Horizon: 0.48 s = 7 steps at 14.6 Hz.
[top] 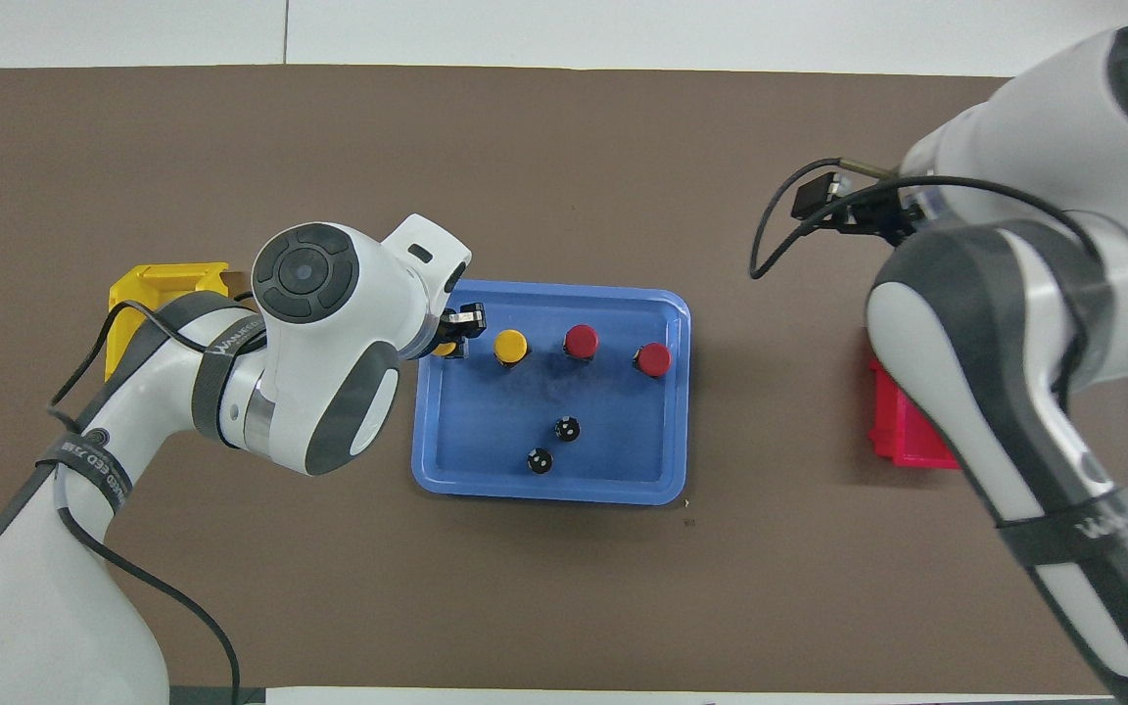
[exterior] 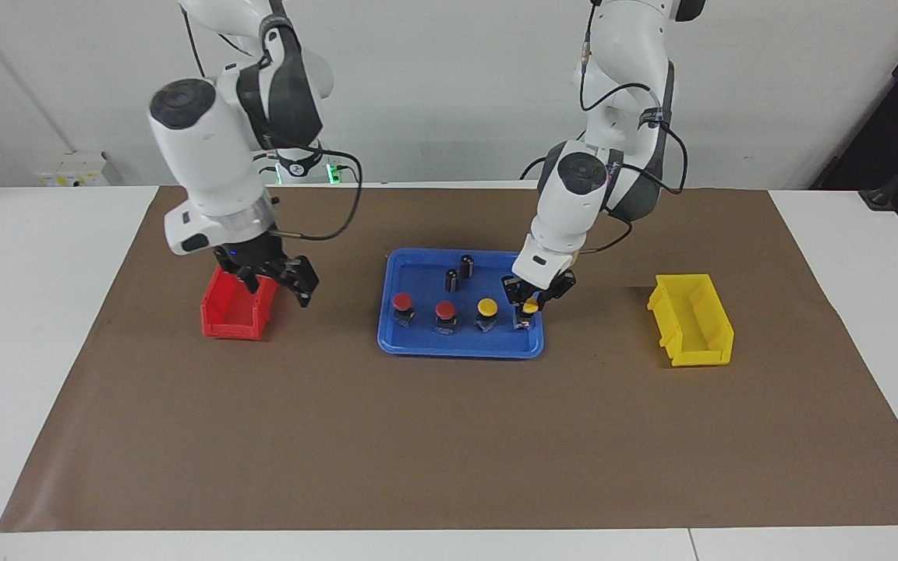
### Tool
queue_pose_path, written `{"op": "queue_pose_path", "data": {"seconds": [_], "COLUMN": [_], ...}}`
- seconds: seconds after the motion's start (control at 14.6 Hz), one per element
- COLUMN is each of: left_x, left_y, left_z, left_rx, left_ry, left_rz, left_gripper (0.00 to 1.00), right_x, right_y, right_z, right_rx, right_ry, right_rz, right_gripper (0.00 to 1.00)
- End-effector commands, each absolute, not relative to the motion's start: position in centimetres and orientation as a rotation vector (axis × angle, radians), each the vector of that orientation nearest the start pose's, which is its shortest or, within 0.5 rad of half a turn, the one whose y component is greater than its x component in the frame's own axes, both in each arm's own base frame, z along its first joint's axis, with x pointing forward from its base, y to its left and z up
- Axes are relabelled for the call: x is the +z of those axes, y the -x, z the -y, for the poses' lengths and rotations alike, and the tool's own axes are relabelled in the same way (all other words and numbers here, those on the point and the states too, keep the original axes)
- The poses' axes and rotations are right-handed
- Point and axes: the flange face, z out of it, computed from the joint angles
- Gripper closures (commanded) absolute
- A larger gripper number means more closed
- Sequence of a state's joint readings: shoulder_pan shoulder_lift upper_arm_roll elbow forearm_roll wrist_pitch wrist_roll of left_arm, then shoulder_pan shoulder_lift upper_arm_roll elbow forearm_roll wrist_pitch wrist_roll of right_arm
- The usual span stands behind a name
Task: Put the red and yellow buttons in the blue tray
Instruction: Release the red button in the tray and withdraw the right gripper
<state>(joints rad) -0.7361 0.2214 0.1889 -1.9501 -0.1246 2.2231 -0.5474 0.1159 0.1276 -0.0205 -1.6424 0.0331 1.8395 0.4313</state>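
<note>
The blue tray (exterior: pixel 461 352) lies mid-table, also in the overhead view (top: pixel 544 494). Two red buttons (exterior: pixel 402 302) (exterior: pixel 445 311) and one yellow button (exterior: pixel 487 307) stand in a row in it. My left gripper (exterior: pixel 530 302) is shut on the second yellow button (exterior: pixel 528 309) and holds it low in the tray, at the row's end toward the left arm. From above, that gripper (top: pixel 454 333) mostly covers the button (top: pixel 444 348). My right gripper (exterior: pixel 284 285) is open and empty, up over the brown paper beside the red bin.
Two dark capless cylinders (exterior: pixel 466 266) (exterior: pixel 451 280) stand in the tray, nearer to the robots than the buttons. The red bin (exterior: pixel 238 300) sits toward the right arm's end, the yellow bin (exterior: pixel 691 319) toward the left arm's end. Brown paper covers the table.
</note>
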Motion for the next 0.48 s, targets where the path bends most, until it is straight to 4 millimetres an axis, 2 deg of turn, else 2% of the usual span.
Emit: {"op": "queue_pose_path", "data": {"seconds": [0.0, 0.07, 0.21, 0.27, 0.34, 0.41], "left_x": [37.2, 37.4, 37.8, 38.2, 39.0, 40.6], "left_y": [-51.0, -50.9, -50.9, -50.9, -50.9, -50.8], "left_z": [31.8, 31.9, 32.0, 31.8, 31.3, 31.0], "left_rx": [-0.006, 0.003, 0.020, 0.031, 0.057, 0.072], "left_ry": [3.227, 3.224, 3.219, 3.218, 3.212, 3.215], "left_rz": [0.130, 0.128, 0.118, 0.114, 0.119, 0.118], "left_gripper": [0.55, 0.44, 0.04, 0.00, 0.00, 0.00], "right_x": [57.6, 59.0, 61.4, 62.3, 62.9, 63.0], "right_y": [-58.5, -57.4, -55.8, -55.2, -54.7, -54.4], "right_z": [0.2, 2.3, 5.0, 6.5, 7.9, 8.8], "right_rx": [-0.084, -0.065, 0.017, 0.048, 0.060, 0.060], "right_ry": [3.070, 3.073, 3.094, 3.105, 3.109, 3.113], "right_rz": [-0.492, -0.506, -0.493, -0.471, -0.427, -0.401], "right_gripper": [0.00, 0.00, 0.00, 0.00, 0.00, 0.00]}}
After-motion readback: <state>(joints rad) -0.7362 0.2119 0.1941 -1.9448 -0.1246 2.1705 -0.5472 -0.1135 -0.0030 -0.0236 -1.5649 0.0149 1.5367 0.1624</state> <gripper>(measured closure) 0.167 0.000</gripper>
